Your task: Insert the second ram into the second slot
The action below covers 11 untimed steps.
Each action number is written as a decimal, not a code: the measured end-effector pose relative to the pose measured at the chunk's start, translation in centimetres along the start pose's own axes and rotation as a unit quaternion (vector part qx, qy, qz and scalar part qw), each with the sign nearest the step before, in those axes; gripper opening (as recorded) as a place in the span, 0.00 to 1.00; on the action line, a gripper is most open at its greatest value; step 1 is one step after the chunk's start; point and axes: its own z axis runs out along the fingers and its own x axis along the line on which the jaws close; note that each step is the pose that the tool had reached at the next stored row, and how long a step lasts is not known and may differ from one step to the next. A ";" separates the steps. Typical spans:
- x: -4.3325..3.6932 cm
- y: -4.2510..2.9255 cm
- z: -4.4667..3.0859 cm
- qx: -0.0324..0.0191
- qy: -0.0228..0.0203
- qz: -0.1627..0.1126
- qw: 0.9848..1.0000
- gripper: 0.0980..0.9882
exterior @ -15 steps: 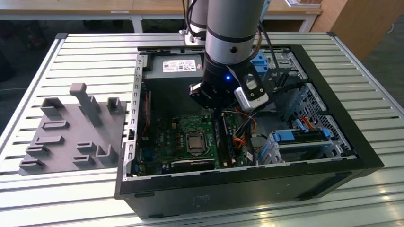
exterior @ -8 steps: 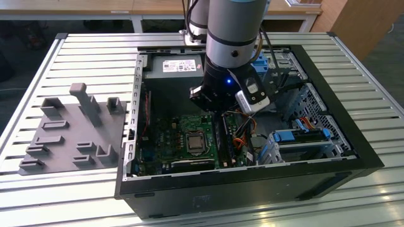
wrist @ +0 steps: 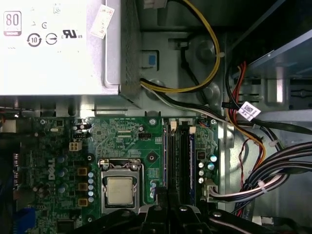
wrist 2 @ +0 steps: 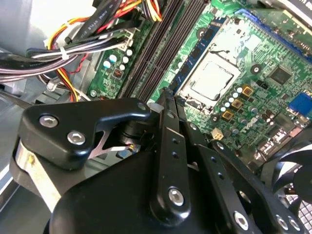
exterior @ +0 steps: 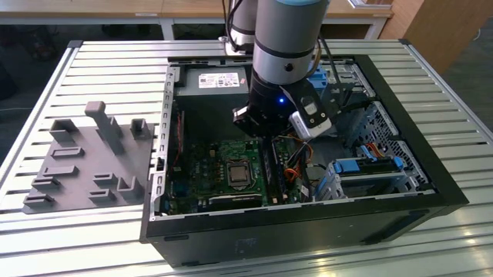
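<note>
- Gripper [exterior: 268, 137] hangs low inside the open case [exterior: 431, 190], with its tip right at one end of the slots [wrist: 171, 161].
- In the second wrist view it looks closed, tips together, and I see nothing held between them.
- A blue ram [wrist: 191, 161] stands on its thin edge in a slot. It is on the side next to the socket, away from the wires [wrist: 273, 170].
- I cannot tell if this is the second ram.
- I think the job is nearly done, since the ram sits in a slot and not in the gripper. I cannot see if it is pushed all the way down.
- Its long side runs along the slots, from the power box [wrist: 53, 48] end toward the gripper. Its flat faces look at the socket and the wires.
</note>
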 end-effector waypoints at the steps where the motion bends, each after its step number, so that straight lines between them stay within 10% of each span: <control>1: -0.01 -0.07 0.04 0.000 0.000 0.000 1.000 0.03; 11: -0.30 -0.56 0.68 0.000 0.001 0.000 1.000 0.03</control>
